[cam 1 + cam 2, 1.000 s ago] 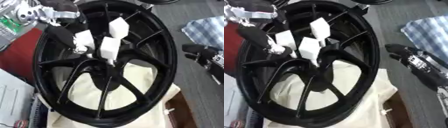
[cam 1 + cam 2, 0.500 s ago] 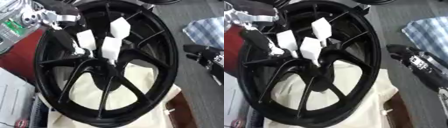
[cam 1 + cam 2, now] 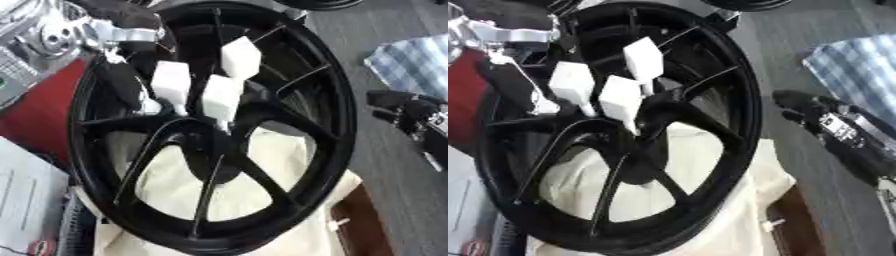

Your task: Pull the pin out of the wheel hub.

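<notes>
The robot's left hand (image 3: 122,75), black with silver joints, comes in from the upper left and reaches over the rim onto the spokes of the large glossy black alloy wheel (image 3: 324,125). Its dark fingers lie just beside the leftmost of three pins with white block-shaped heads (image 3: 171,81), but whether they are curled round that pin or only resting near it cannot be told, since black fingers and black spokes blend together. The right hand (image 3: 833,125), black too, hangs to the right of the wheel, well apart from the pins, over the grey floor; its fingers look relaxed and hold nothing.

The three pins stand clustered just above and left of the hub centre (image 3: 219,145): the leftmost one, a middle one (image 3: 220,98) nearest the hub, and an upper one (image 3: 240,57). Each has a thin stem running down from its white head into the hub. In the views, their long axes run from upper left, at the heads, to lower right, at the stems, so the heads point up and out of the wheel's face toward the camera.

To do this step well, the hand should probably close on one white head alone, without crowding its neighbours, and draw it straight back along the stem's own line; a sideways pull would likely jam the stem. The wheel rests on a cream-coloured cloth (image 3: 289,220) and could shift, so a steady, slow draw seems wise.
</notes>
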Controlling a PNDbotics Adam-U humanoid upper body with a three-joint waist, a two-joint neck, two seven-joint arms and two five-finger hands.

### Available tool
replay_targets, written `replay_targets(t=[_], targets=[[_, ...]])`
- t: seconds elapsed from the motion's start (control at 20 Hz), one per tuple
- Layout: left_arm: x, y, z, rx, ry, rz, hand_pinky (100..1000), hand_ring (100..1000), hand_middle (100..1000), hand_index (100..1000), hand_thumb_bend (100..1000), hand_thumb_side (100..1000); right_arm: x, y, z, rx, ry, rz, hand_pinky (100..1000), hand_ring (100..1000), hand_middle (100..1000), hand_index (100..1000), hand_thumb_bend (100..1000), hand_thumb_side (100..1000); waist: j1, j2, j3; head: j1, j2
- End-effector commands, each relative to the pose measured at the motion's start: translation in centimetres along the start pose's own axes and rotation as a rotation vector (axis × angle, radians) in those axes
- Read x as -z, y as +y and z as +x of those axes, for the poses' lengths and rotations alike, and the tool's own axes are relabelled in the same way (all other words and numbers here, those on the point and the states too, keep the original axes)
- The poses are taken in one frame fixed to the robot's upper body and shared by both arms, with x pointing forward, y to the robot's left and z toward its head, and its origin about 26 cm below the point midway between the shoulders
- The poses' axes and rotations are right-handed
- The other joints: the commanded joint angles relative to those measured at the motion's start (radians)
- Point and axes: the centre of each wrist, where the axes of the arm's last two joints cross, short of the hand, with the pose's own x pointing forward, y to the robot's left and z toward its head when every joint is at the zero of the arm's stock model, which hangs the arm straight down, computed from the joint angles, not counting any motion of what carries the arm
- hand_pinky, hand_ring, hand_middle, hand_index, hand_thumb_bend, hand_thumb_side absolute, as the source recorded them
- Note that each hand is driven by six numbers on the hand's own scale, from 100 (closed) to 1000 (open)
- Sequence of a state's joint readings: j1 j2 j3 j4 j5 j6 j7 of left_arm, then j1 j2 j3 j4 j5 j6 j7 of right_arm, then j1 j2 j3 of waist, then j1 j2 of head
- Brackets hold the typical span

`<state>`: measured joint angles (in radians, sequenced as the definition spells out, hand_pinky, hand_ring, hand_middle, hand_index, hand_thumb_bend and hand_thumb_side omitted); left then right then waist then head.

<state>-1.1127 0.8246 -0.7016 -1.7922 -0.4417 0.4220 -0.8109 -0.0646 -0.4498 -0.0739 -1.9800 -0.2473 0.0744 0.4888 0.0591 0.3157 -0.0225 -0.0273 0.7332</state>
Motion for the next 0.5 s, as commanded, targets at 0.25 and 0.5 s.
replay_targets(t=[0.25,0.5], targets=[[-6.0,4.1,-1.1,-0.13,0.109,0.111,774,546,323,408,111,282,-0.2,-0.3,0.7,-0.023,-0.02,-0.005,1000,999,916,798,100,762,-0.011,-0.023,0.008,-0.002,-0.006],[-10.6,5.9,-3.8,-0.249,0.215,0.332,764,518,289,390,100,252,-0.3,-0.4,0.7,-0.027,-0.026,-0.016,1000,998,915,798,100,757,-0.017,-0.02,0.022,-0.009,0.005]])
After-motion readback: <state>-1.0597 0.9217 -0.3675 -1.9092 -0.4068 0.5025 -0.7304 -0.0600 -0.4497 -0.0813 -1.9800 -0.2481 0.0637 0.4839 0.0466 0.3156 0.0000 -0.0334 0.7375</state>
